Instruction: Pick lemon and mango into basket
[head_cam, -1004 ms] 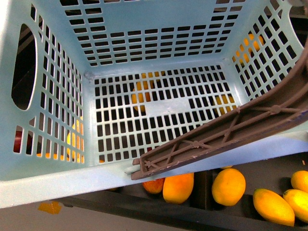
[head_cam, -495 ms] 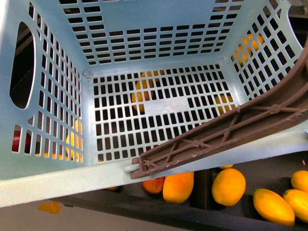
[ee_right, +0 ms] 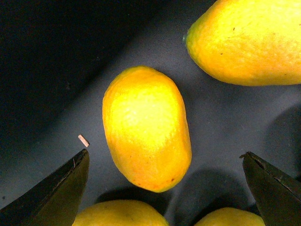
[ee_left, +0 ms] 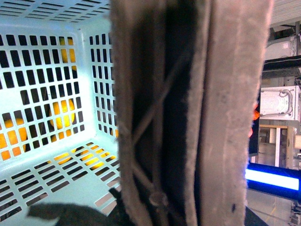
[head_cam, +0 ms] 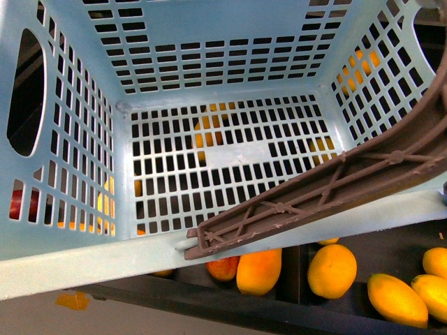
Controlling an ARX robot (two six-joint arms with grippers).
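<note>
Front view: the pale teal basket (head_cam: 70,262) fills most of the frame. Its brown handle (head_cam: 321,192) lies slanted across the near right corner. The lemon (head_cam: 332,271), a small oval, lies outside the basket on a dark shelf (head_cam: 391,244) below the near rim. The longer mango (head_cam: 397,300) lies just beside the lemon. Other yellow-orange fruits (head_cam: 259,271) lie around them, and more show through the basket's slots.

Left wrist view: the handle (ee_left: 188,113) stands right up against the camera and fills the middle of the picture. The basket's slotted wall (ee_left: 47,94) is beyond it. The left gripper's fingers cannot be made out, so whether it clasps the handle cannot be told.

Right wrist view: the right gripper (ee_right: 165,154) is spread wide and holds nothing. One dark fingertip (ee_right: 66,188) shows at each side. The lemon (ee_right: 146,128) lies between the fingers and just ahead of them, touching neither. A larger yellow fruit (ee_right: 244,42) lies farther ahead, off to one side.
</note>
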